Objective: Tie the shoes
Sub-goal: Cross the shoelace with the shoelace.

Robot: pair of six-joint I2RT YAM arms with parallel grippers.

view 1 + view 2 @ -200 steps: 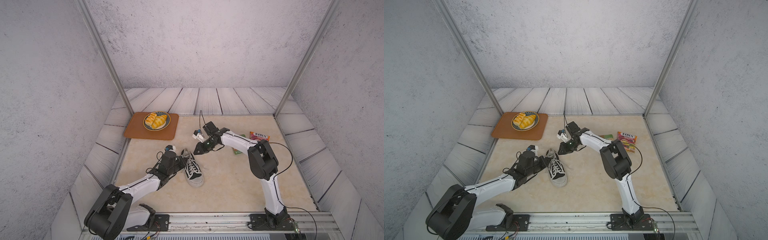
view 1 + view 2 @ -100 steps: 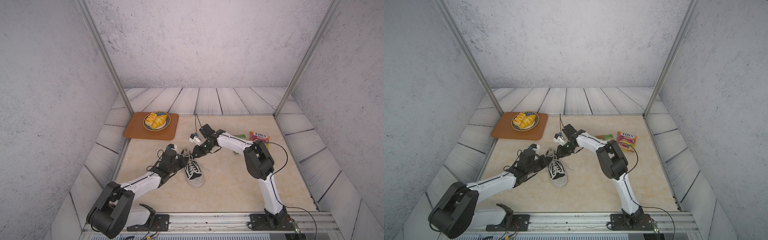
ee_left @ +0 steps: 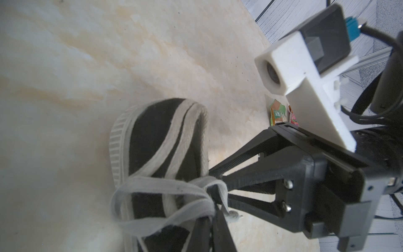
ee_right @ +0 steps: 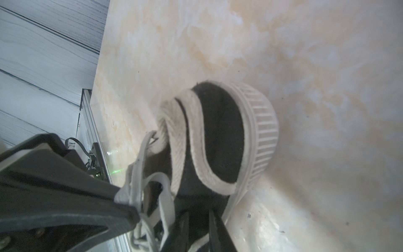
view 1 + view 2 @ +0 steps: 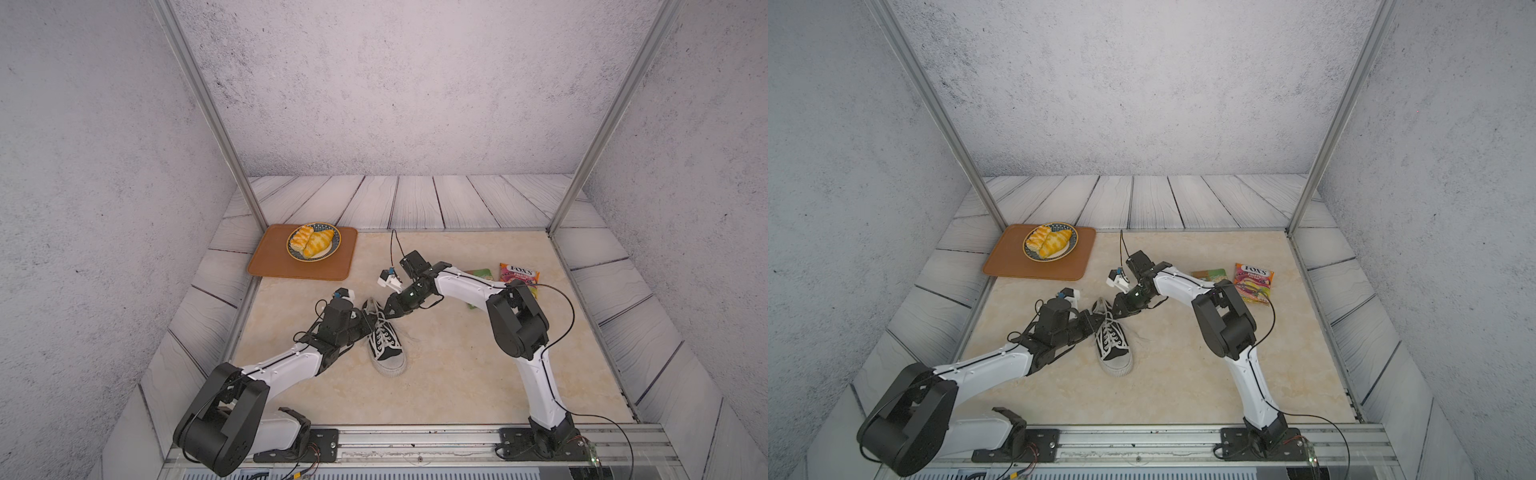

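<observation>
A black sneaker (image 5: 386, 347) (image 5: 1113, 351) with a white sole lies on the beige mat, toe towards the near rail. Its white laces (image 3: 163, 189) (image 4: 165, 196) hang loose over the tongue. My left gripper (image 5: 371, 322) (image 5: 1100, 318) (image 3: 214, 212) comes in from the left and is shut on a bunch of lace at the top eyelets. My right gripper (image 5: 388, 312) (image 5: 1116, 311) (image 4: 198, 215) reaches from the right to the shoe's opening (image 4: 218, 131), its jaws a narrow gap apart. A lace loop drapes over one right fingertip (image 3: 218, 177). I cannot tell whether lace lies between the right jaws.
A brown tray (image 5: 266, 266) (image 5: 1000, 266) holding a plate of pastries (image 5: 313, 241) sits at the back left. A green packet (image 5: 482, 274) lies behind the right forearm, and a candy bag further right. Metal posts and walls ring the mat.
My right gripper has moved down and towards the shoe, from just right of the heel to its opening. The left gripper has stayed at the laces, still shut.
</observation>
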